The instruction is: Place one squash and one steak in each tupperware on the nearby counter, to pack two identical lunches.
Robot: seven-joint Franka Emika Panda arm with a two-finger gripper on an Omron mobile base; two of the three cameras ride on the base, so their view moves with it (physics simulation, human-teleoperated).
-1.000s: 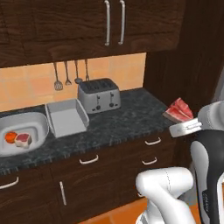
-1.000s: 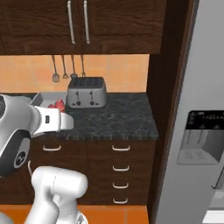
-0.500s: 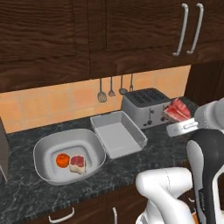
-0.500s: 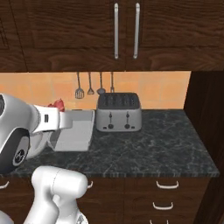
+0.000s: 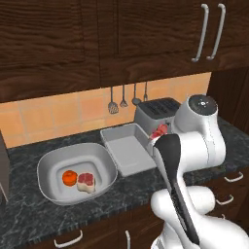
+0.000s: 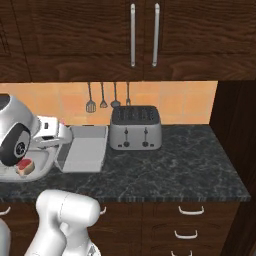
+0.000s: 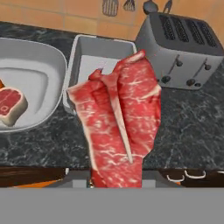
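Note:
My gripper (image 5: 156,138) is shut on a raw red steak (image 7: 118,127), which hangs in front of the hand camera and hides the fingertips. It hovers over the front right edge of the smaller rectangular tupperware (image 5: 127,148), whose visible floor is bare. To its left the wide rounded tupperware (image 5: 48,168) holds an orange squash (image 5: 69,177) and a second steak (image 5: 87,181). In the hand view that steak (image 7: 11,105) lies in the wide tupperware (image 7: 43,74), and the rectangular one (image 7: 87,54) sits behind the held meat. Both stand on the dark speckled counter (image 6: 165,172).
A silver toaster (image 5: 155,111) stands just right of the rectangular tupperware, close to the hand. Utensils (image 6: 102,97) hang on the orange tiled wall behind. Dark wall cabinets (image 6: 145,35) hang above, and drawers with silver handles (image 6: 192,211) run below. A dark appliance edge (image 5: 3,170) is at far left.
The base has driven left along the counter, so both tupperware and the toaster have slid rightward and closer. The gripper, still holding the steak, now sits by the rectangular tupperware.

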